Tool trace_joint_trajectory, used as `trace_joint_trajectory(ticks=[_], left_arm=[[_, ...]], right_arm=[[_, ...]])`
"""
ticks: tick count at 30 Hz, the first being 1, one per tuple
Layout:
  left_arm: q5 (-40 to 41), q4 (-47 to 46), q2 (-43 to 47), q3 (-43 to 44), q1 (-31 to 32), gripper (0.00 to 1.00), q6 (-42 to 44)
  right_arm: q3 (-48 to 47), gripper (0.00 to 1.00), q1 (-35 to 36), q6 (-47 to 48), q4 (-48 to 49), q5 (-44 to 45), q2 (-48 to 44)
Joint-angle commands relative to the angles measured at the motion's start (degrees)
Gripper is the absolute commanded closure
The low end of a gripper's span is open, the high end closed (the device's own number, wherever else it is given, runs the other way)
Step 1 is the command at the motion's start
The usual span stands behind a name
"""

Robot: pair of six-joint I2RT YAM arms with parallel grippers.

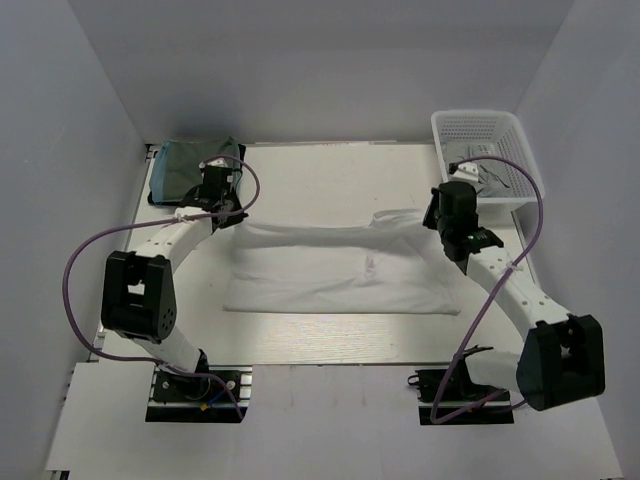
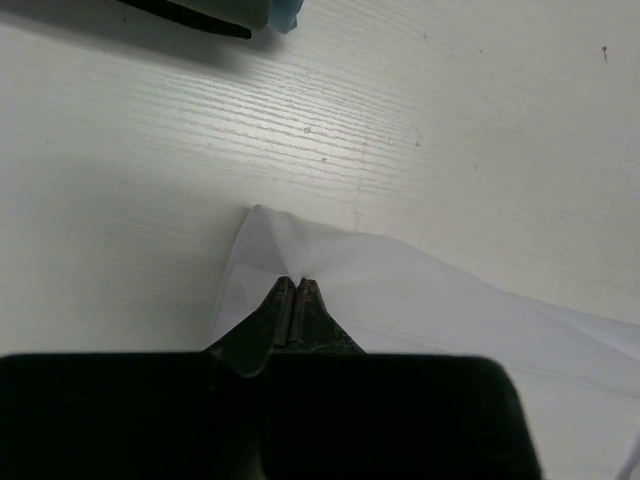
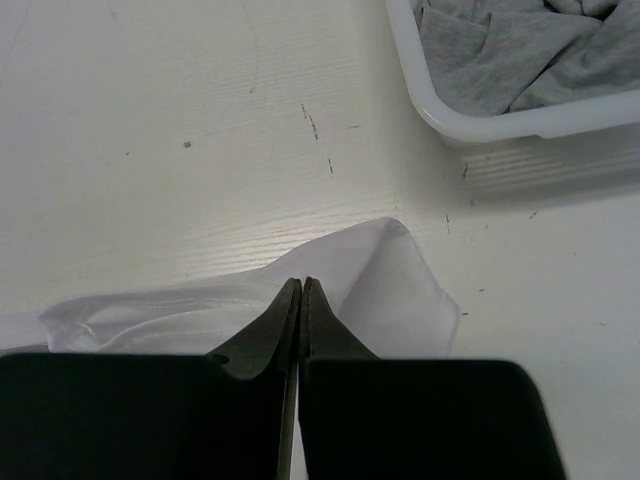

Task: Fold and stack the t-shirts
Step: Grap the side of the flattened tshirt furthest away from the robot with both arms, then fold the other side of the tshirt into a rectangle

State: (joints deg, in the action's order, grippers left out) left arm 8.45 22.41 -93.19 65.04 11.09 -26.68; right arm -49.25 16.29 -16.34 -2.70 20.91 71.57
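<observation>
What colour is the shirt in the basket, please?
The shirt is grey; right wrist view shows it best.

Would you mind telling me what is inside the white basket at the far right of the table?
The white basket holds crumpled grey fabric. Anything beneath it is covered, so the number of garments cannot be told.

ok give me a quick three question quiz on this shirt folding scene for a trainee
1. True or false: the left claw is shut on a corner of the white fabric t-shirt.
2. What lies in the white plastic mesh basket? A) grey crumpled garments B) a blue towel C) nothing
3. Fill in: the folded dark teal shirt sits at the far ____ corner of the white wooden table, by the robot's own sides.

Key: 1 true; 2 A; 3 left
</observation>
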Motion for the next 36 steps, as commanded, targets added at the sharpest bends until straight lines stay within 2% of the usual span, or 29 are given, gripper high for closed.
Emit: trace_joint_trajectory(ticks=[1, 15, 20, 21, 22, 23, 24, 25, 26, 27, 28, 30, 32, 33, 34, 36], left_arm=[[-0.27, -1.93, 4.06, -2.63, 0.16, 1.0, 0.57], [-2.03, -3.25, 10.57, -14.49, 0.16, 1.0, -4.34], [3.76, 1.48, 9.87, -15.55, 0.16, 1.0, -6.63], [4.81, 2.19, 9.17, -15.55, 0.16, 1.0, -7.77], [4.82, 3.85, 8.64, -15.55, 0.16, 1.0, -8.3], [5.78, 5.17, 8.64, -15.55, 0.16, 0.92, -9.0], [6.4, 6.66, 7.68, -14.6, -0.45, 0.74, -10.49], [7.19, 8.33, 6.8, -12.85, -0.46, 0.63, -11.11], [7.89, 11.65, 6.79, -11.87, -0.98, 0.49, -11.81], [10.95, 12.64, 6.79, -11.17, -0.98, 0.16, -13.65], [12.89, 13.44, 6.79, -9.77, -0.2, 0.0, -14.97], [14.32, 14.24, 6.79, -8.0, -0.19, 0.0, -17.0], [11.52, 13.54, 6.79, -5.37, -0.19, 0.0, -17.53], [11.5, 13.53, 6.79, -4.49, -0.19, 0.0, -17.01], [10.46, 13.01, 6.79, -3.0, -0.19, 0.0, -16.4], [7.38, 11.35, 6.27, -2.46, -0.19, 0.0, -15.25]], right_arm=[[2.93, 1.0, 0.05, -2.02, -1.52, 0.98, -3.54], [13.92, 1.0, -0.03, -7.13, -5.91, -2.19, -11.27], [19.28, 1.0, -0.12, -10.46, -8.11, -2.36, -12.68], [20.76, 1.0, -0.04, -13.77, -8.29, -2.62, -12.77], [21.04, 0.84, -0.21, -14.42, -10.2, -3.06, -12.95], [21.22, 0.58, -0.04, -14.86, -10.57, -3.06, -13.3], [20.96, 0.4, 0.05, -15.39, -11.44, -6.02, -13.39], [20.52, 0.15, -0.21, -15.65, -11.97, -6.57, -13.65], [19.47, 0.1, -0.12, -15.48, -13.89, -6.75, -14.43], [18.33, 0.1, -0.04, -14.78, -15.39, -7.63, -15.49], [17.8, 0.1, -0.03, -14.34, -15.75, -7.81, -15.93], [16.39, 0.1, -0.04, -11.71, -12.62, -11.13, -18.22], [15.77, 0.1, 0.32, -9.33, -9.97, -15.88, -18.57], [14.99, 0.1, 0.23, -9.07, -5.61, -17.98, -17.27], [14.63, 0.1, 0.32, -7.76, -4.34, -25.66, -16.56], [14.19, 0.1, 0.4, -7.31, 0.12, -30.11, -12.02]])
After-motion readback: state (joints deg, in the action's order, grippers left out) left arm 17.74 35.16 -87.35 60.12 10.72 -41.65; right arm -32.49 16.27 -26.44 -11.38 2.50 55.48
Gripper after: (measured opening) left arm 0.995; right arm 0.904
